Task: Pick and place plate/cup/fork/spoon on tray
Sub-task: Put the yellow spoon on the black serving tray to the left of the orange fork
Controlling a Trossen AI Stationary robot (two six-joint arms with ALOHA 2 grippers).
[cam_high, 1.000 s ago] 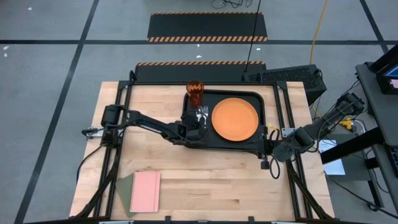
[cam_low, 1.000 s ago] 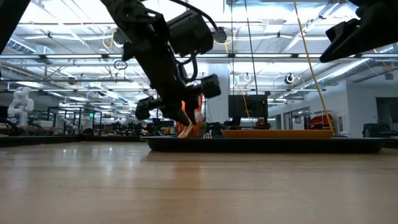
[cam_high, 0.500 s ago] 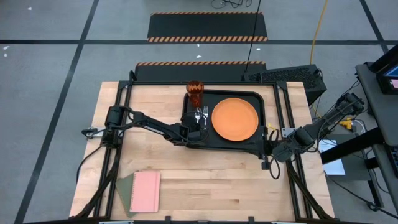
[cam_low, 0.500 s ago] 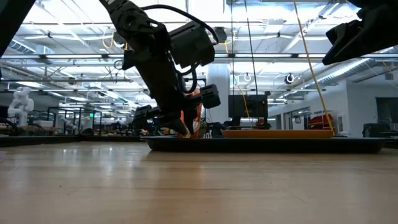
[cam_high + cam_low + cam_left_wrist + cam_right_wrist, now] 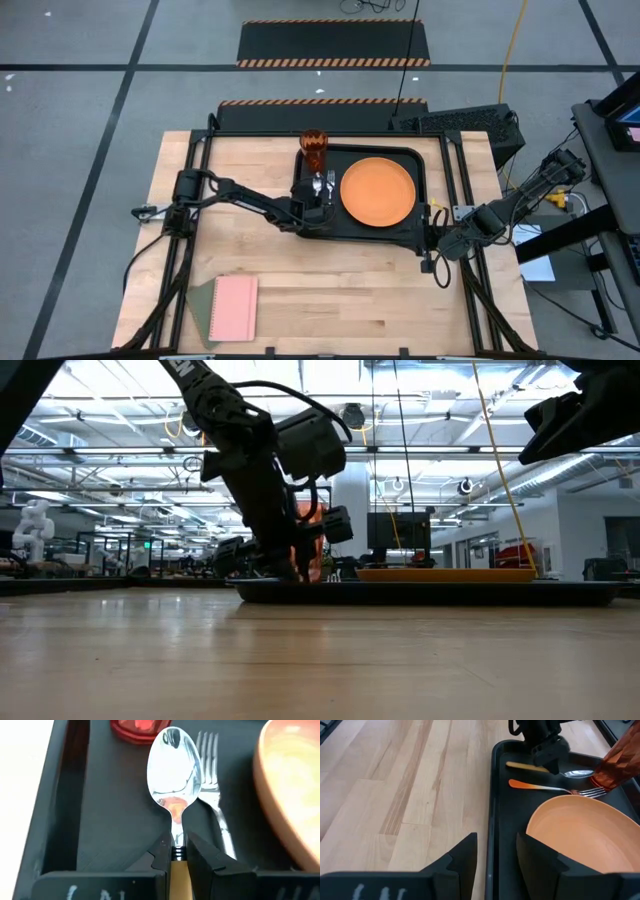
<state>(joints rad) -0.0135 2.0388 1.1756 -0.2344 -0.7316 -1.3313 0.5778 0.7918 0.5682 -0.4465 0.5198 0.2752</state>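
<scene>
The black tray [image 5: 420,225] lies at the table's middle far side. On it are the orange plate [image 5: 377,192], the fork [image 5: 330,184] and the spoon [image 5: 318,184]. The amber cup [image 5: 313,150] stands at the tray's far left corner. My left gripper [image 5: 314,207] is low over the tray's left part, shut on the spoon [image 5: 175,765]. The fork [image 5: 209,755] lies next to the spoon, between it and the plate [image 5: 295,785]. My right gripper [image 5: 495,855] is open and empty at the tray's near right corner. My left gripper pinches the spoon's thin neck [image 5: 177,842], where the silver stem meets the yellow handle, between its two fingers. The fingers slant down toward the table's far edge and run along the spoon. The spoon lies level at the tray floor, bowl toward the cup, handle [image 5: 519,766] trailing back under the gripper.
A pink notebook [image 5: 235,307] lies on a green sheet at the table's near left. The tray's raised rim [image 5: 60,795] runs close beside my left gripper. Bare wood [image 5: 350,290] stretches along the near side.
My left gripper has gone down onto the tray's left part and a little toward the near edge, still shut on the spoon. The spoon has come down with it and now lies low beside the fork.
</scene>
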